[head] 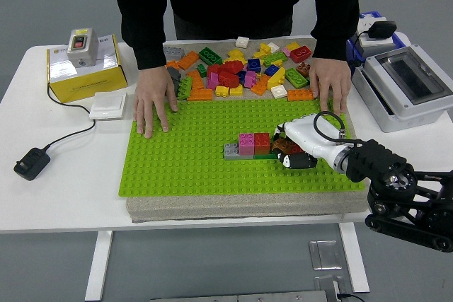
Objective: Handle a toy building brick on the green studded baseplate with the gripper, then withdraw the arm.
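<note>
Right hand on green baseplate — fingers curled around brown brick, at right end of grey-pink-red brick row. Person's hands flat on baseplate's far corners — loose brick pile between them on bench.

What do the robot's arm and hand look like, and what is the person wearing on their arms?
The robot's right hand has a white glossy shell with dark fingertips, and a black cable loops over it. Its arm is black, chunky and jointed. The person wears long black sleeves, with bare hands.
</note>
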